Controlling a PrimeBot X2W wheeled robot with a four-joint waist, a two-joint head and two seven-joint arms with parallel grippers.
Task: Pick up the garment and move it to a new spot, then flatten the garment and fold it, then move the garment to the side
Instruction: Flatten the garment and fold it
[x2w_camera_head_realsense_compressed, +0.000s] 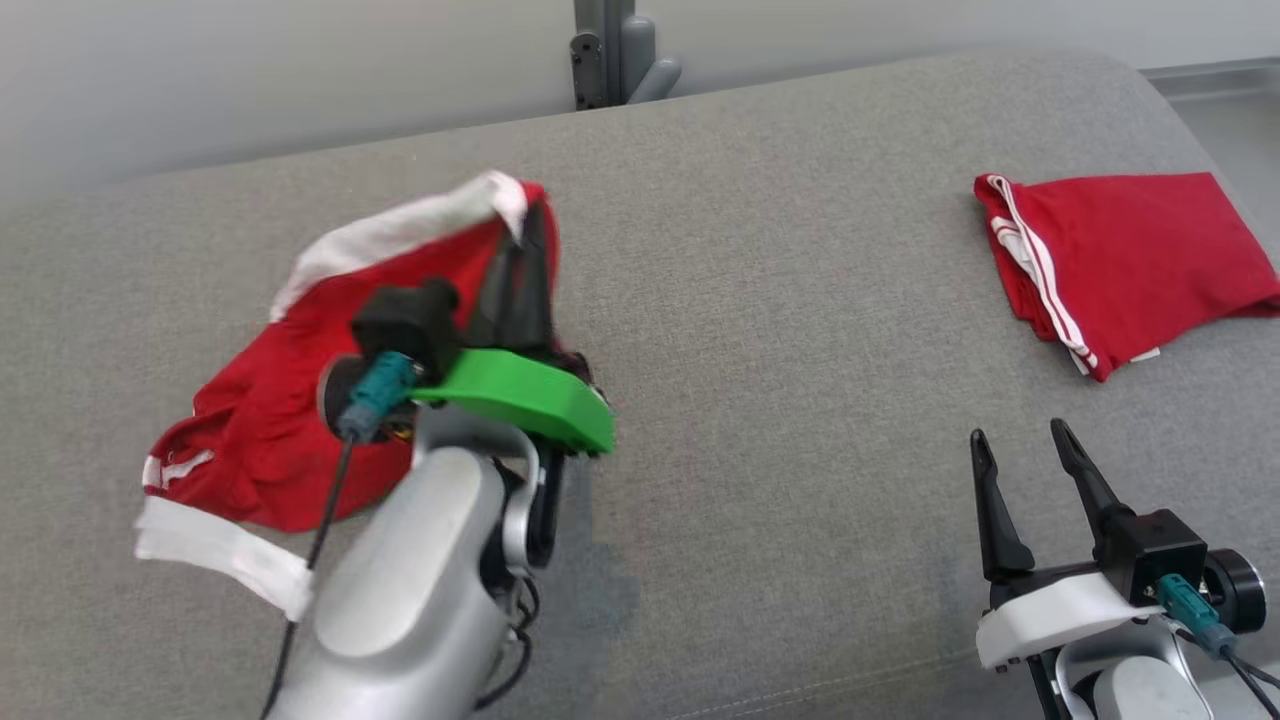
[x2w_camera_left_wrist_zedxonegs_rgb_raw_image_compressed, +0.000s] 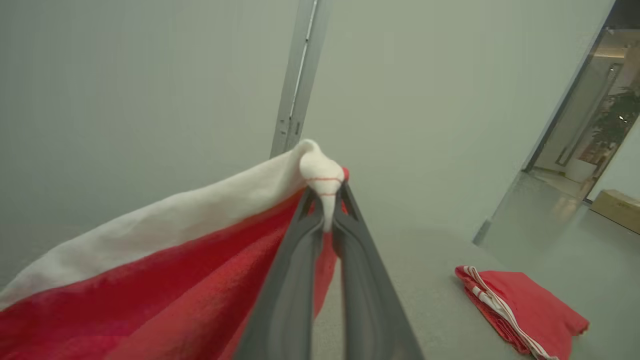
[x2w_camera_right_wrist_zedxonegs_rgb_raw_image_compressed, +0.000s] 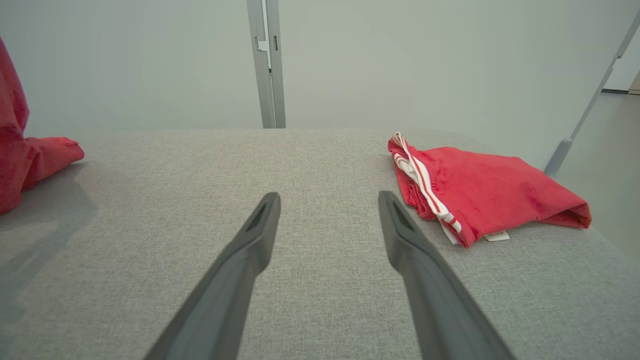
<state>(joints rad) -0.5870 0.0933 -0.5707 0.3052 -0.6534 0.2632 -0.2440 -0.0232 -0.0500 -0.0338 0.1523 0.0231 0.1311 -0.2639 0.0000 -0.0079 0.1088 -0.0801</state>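
1. The left gripper (x2w_camera_head_realsense_compressed: 522, 235) is clamped tight on the red garment (x2w_camera_head_realsense_compressed: 260, 430). In the left wrist view its two dark fingers (x2w_camera_left_wrist_zedxonegs_rgb_raw_image_compressed: 295, 280) lie almost together. A bunched bit of the garment's white band (x2w_camera_left_wrist_zedxonegs_rgb_raw_image_compressed: 320, 175) is nipped between their tips and pokes out above them.
2. From that pinch the white band runs down and away to the left in the left wrist view, and the red cloth hangs below it.
3. In the head view the gripped edge is lifted off the grey upholstered surface (x2w_camera_head_realsense_compressed: 760, 260). The rest of the garment lies crumpled on the surface's left side, with a white tag on the left arm's cable showing by its near left edge.
4. A green cover (x2w_camera_head_realsense_compressed: 530, 400) sits on the left wrist, and below it the silver forearm (x2w_camera_head_realsense_compressed: 410, 610) runs to the bottom edge of the head view.
5. The right gripper (x2w_camera_head_realsense_compressed: 1015, 432) stands wide and holds nothing. It is at the near right of the surface, and in the right wrist view there is bare grey fabric between its fingers (x2w_camera_right_wrist_zedxonegs_rgb_raw_image_compressed: 240, 260).
6. A folded red garment (x2w_camera_head_realsense_compressed: 1130, 260) with white stripes lies flat at the far right of the surface. It is ahead and to the right of the right gripper and well apart from both grippers.
7. A grey metal post (x2w_camera_head_realsense_compressed: 605, 50) stands behind the surface against a pale wall.
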